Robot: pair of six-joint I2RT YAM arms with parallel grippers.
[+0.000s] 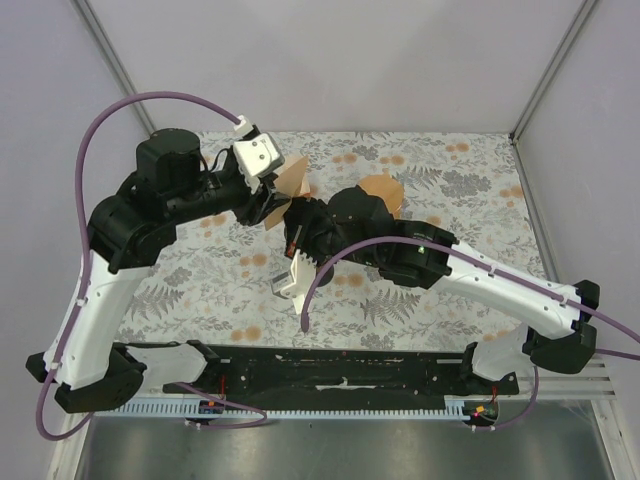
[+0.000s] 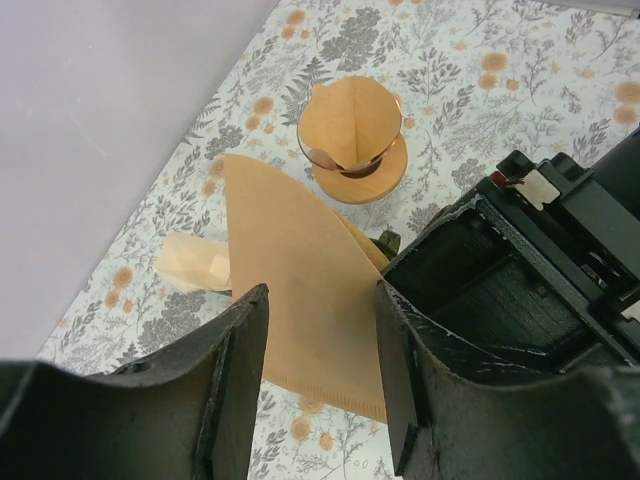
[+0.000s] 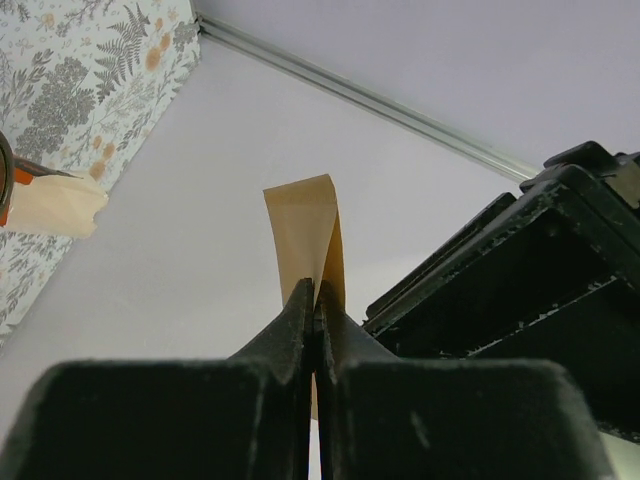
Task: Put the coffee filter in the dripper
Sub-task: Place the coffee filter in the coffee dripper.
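Observation:
The brown paper coffee filter hangs flat and upright above the table, pinched at one edge by my right gripper, which is shut on it; its top sticks up past the fingertips. My left gripper is open, one finger on each side of the filter's lower part, with a gap to the paper. From above, both grippers meet at the filter left of centre. The amber dripper, a cone on a round base, stands on the cloth beyond, to the right; its cone looks lined with brown paper.
A floral cloth covers the table. A cream, folded paper-like piece lies on it left of the filter. Grey walls close in at the back and both sides. The right arm's black wrist sits close beside my left fingers.

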